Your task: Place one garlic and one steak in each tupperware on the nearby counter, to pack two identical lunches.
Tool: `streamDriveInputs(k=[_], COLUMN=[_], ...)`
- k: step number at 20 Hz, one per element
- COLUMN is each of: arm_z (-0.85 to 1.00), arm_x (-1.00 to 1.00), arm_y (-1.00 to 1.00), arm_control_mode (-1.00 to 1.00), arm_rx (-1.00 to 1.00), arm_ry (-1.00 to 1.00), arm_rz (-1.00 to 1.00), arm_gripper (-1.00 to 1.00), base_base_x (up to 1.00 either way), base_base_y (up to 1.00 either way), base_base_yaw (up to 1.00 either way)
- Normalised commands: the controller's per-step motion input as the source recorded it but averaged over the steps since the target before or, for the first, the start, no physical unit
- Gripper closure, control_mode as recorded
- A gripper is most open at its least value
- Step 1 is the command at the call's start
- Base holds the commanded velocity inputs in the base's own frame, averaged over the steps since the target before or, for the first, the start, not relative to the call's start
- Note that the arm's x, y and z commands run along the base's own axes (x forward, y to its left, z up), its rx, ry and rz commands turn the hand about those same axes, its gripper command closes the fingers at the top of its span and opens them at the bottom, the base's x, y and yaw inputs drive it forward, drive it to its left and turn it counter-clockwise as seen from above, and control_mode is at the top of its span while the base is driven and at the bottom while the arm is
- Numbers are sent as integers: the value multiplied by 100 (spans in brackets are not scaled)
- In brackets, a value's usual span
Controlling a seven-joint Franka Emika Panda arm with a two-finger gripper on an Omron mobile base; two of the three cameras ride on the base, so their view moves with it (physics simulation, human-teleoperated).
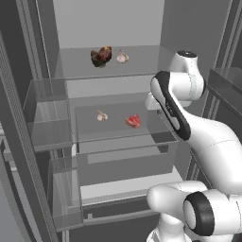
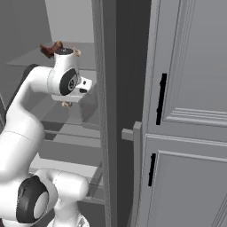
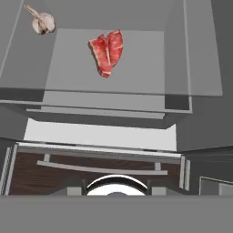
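Gripper open, nothing held, hanging above the fridge's middle shelf [image 1: 118, 134]. Red steak [image 3: 108, 52] lies ahead on that shelf, a garlic [image 3: 42, 22] well left of it. Step: first pick, nothing packed yet. Next move needs descent onto the steak.

Base views flank arm; hand view overlooks shelf [image 3: 109, 86]

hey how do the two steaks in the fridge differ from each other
The upper-shelf steak is dark brown-red and lumpy; the lower-shelf steak is bright red with pale streaks and lies flatter. The dark one looks somewhat bulkier. Each sits on a glass shelf with a garlic bulb beside it, apart.
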Motion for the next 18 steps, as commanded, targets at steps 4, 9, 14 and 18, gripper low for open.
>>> streamDriveInputs(k=[4,9,14,18], arm_z=[-9,-45,-94,-49], arm_x=[2,54,82,74], arm_y=[36,35,38,13], arm_control_mode=[-100,-100,-100,-100], arm_rx=[0,1,-7,0], arm_ry=[-15,-19,-1,-2], arm_rz=[-1,0,0,0], arm_gripper=[-100,-100,-100,-100], base_base_x=[0,0,0,0], base_base_y=[0,0,0,0], base_base_yaw=[0,0,0,0])
